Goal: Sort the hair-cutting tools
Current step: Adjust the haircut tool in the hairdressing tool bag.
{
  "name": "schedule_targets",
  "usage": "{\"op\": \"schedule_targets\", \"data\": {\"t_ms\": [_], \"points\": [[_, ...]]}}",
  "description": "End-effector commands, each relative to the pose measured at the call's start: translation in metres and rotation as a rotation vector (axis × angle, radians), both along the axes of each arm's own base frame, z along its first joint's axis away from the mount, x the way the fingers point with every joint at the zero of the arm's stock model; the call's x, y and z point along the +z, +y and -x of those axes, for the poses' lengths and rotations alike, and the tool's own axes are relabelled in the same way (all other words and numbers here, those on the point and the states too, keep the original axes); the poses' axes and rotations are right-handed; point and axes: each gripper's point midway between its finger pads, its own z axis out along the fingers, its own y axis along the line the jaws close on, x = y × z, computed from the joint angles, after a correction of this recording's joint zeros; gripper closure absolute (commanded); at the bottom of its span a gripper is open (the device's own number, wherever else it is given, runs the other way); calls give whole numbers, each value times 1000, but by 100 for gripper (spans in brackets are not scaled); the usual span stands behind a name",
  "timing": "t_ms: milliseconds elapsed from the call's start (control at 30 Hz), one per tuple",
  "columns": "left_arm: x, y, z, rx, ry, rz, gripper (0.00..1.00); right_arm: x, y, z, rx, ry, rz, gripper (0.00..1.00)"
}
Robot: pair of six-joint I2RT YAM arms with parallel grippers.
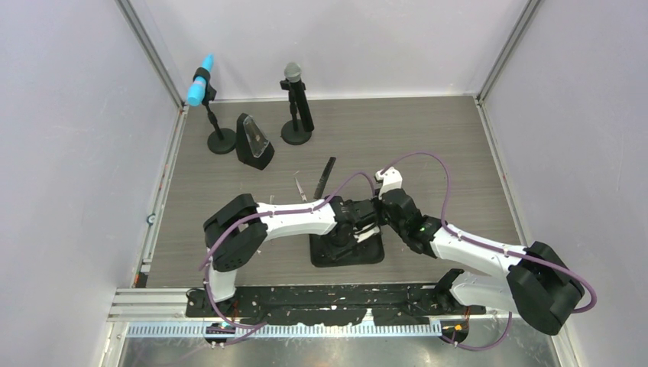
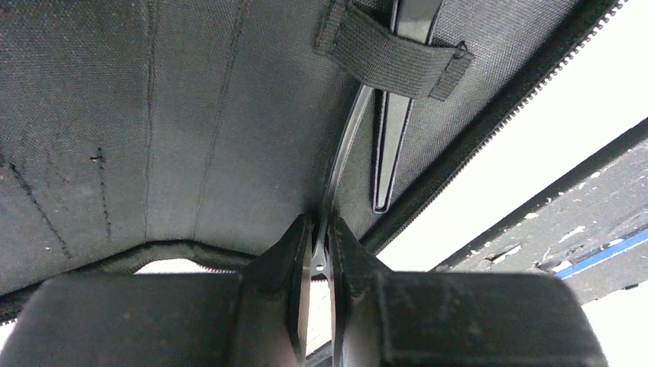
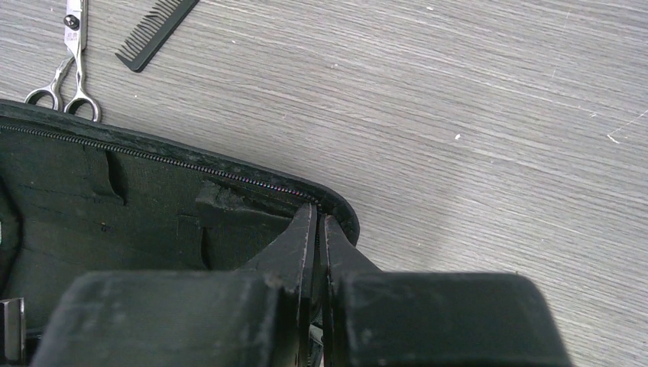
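Writing first: the only mark I can find is a small stamp on the scissors (image 3: 74, 30) blade near the pivot, too small to read on my right wrist feed.

Counts from my feeds: one pair of silver scissors, one black comb (image 3: 157, 30), one black pouch (image 1: 328, 256), two microphones, the blue-headed one (image 1: 200, 88) and the grey-headed one (image 1: 292, 73), each on a round black base, and one black wedge (image 1: 254, 141) between them. I am sure of one clip (image 2: 344, 153). A glossy black blade lies beside it under the strap (image 2: 390, 57), and I cannot tell whether that is its other arm or a second clip.

The scissors and comb lie side by side on the bare worktop (image 1: 428, 153), just beyond the pouch's far edge. The clip is inside the open pouch, running up under the elastic strap on the lining.

The left tool (image 2: 321, 225) is clenched on the clip's near end. The right tool (image 3: 316, 218) is fully closed, with its tips at the pouch's zip edge. I cannot tell whether the fabric is pinched between them. Both arms meet over the pouch, which lies near the front of the worktop.

The worktop is grey wood-grain laminate. Pale walls with metal corner posts box it in on three sides, and a metal rail runs along the near edge by the arm bases.
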Motion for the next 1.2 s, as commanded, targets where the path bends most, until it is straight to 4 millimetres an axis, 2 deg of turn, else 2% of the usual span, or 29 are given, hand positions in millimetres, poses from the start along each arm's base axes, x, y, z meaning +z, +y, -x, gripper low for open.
{"op": "schedule_targets", "data": {"t_ms": [0,367,533,667,933,1067,1167], "points": [[20,-62,-10,-12,-35,220,94,19,21,-3,27,-37,-129,95],[27,-95,-7,-61,-59,280,83,19,21,-2,13,-36,-153,95],[37,-85,-16,-49,-138,274,68,21,18,-3,15,-41,-144,94],[43,-73,-18,-25,-184,286,60,26,15,-5,10,-46,-120,84],[66,-59,-13,24,-201,346,50,40,4,-3,-8,-45,-94,53],[69,-51,-5,45,-179,359,47,38,0,3,-12,-3,-73,44],[64,-44,0,64,-155,343,47,32,-4,10,-15,43,-60,42]]}}
